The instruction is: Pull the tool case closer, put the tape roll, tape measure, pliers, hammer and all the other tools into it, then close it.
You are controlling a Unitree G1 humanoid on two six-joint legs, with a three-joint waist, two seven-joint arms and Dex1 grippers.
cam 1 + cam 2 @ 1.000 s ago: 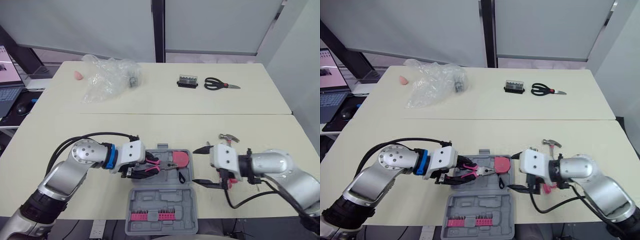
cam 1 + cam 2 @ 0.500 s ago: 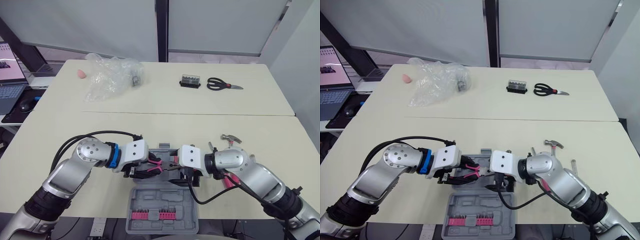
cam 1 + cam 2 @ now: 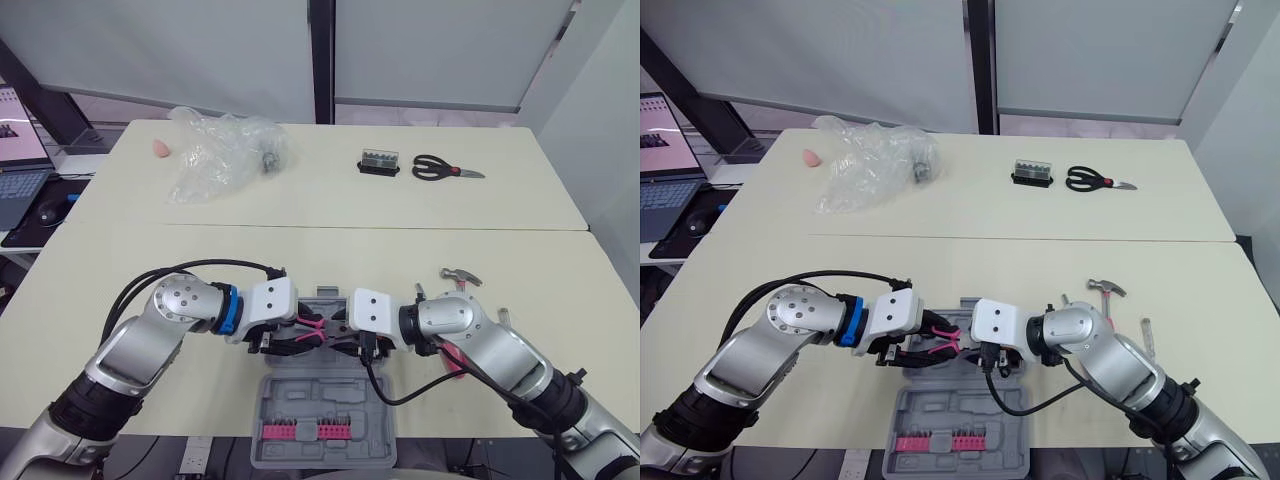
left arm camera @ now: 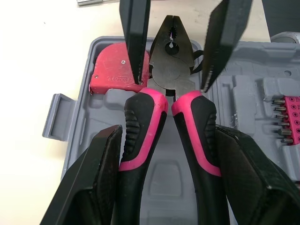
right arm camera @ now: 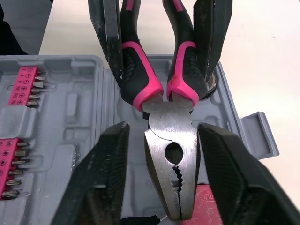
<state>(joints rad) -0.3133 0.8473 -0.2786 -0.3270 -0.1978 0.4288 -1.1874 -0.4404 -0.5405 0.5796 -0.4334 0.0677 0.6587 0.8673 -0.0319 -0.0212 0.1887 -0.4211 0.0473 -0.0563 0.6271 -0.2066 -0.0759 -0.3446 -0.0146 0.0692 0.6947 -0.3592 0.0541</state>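
Open grey plastic tool case (image 3: 320, 415) at the tabletop's (image 3: 300, 250) near edge holds a red tape measure (image 4: 115, 75). Left gripper (image 4: 169, 140) jaws clamp pink-handled pliers (image 4: 171, 117) above it; right gripper (image 5: 164, 133) jaws straddle the head, open. Steel hammer (image 3: 458, 277) and black scissors (image 3: 440, 168) lie outside.

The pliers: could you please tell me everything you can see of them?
The pliers have a dark steel head, its toothed jaws closed, and black handles with pink grips. The left gripper is shut on the handles, holding them over the open grey tool case, nose near the red tape measure. The open fingers of the right gripper flank the head; contact is unclear.
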